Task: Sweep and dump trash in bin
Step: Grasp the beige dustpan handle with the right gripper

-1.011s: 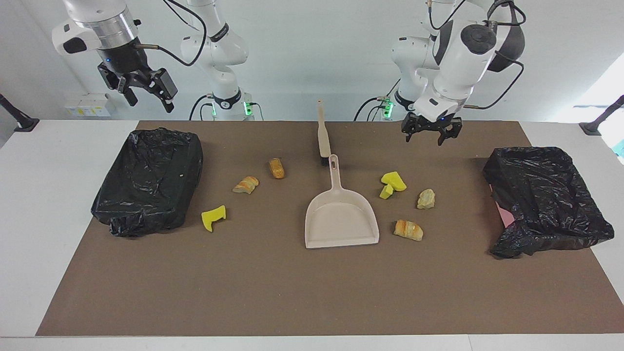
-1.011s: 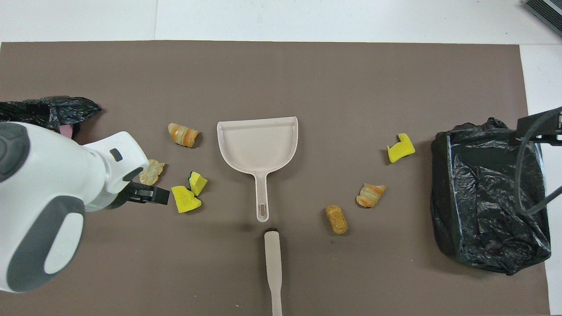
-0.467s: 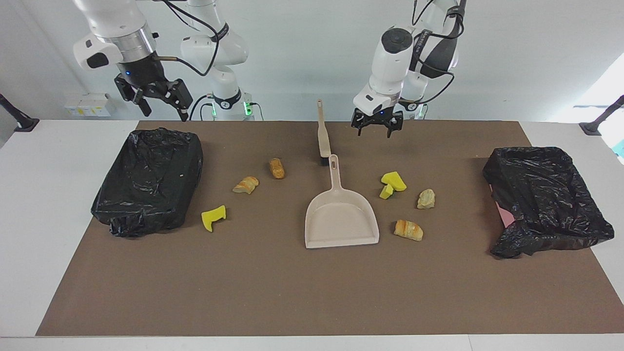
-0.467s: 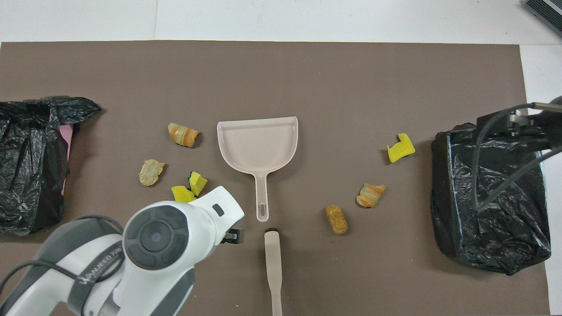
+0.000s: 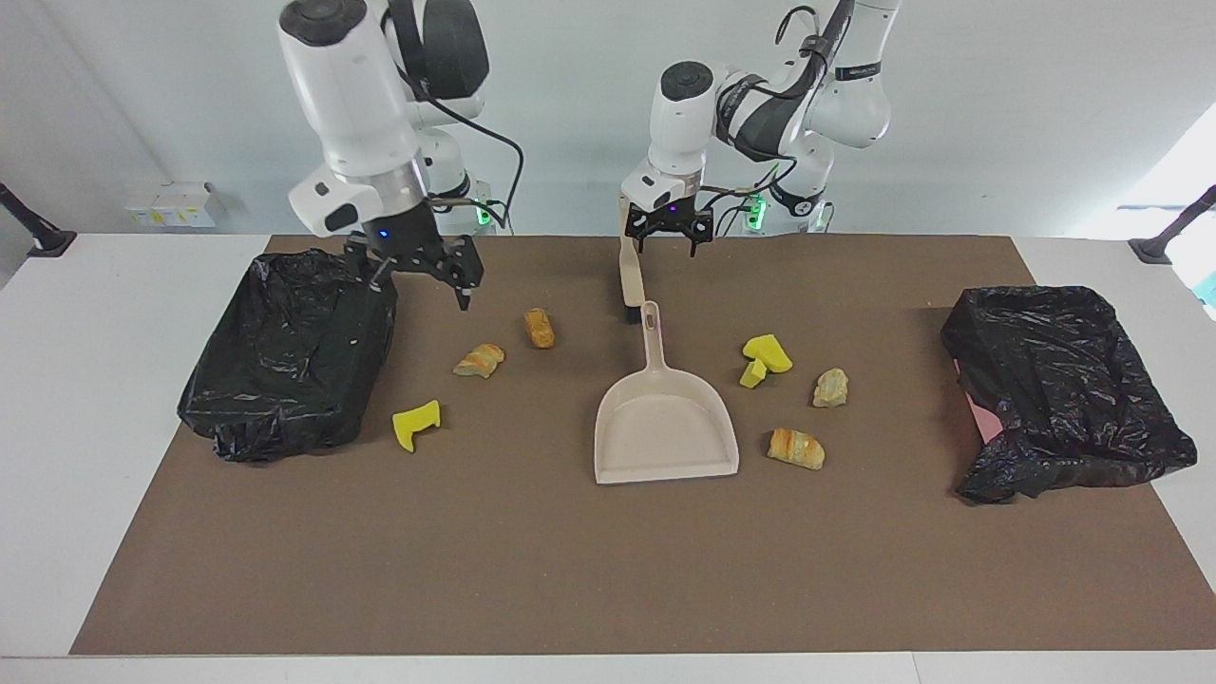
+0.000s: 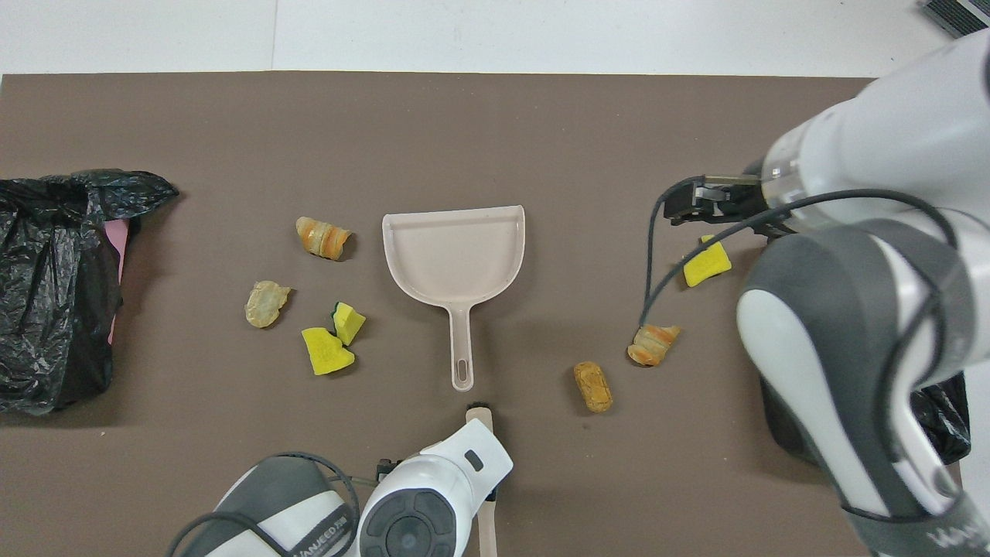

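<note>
Honestly, the risky bit is the left gripper [image 5: 668,235] hanging over the brush [image 5: 629,258] handle, fingers wide, holding nothing; come down off-centre and it'll skid the brush into the dustpan [image 5: 665,418]. The right gripper [image 5: 423,271], also wide and empty, hangs between one bin [image 5: 290,356] and the nearest trash [image 5: 539,328]. Seven scraps lie mid-worktop, either side of the dustpan. The other bin [image 5: 1064,389] sits at the left arm's end. Nothing's blocking anything.
</note>
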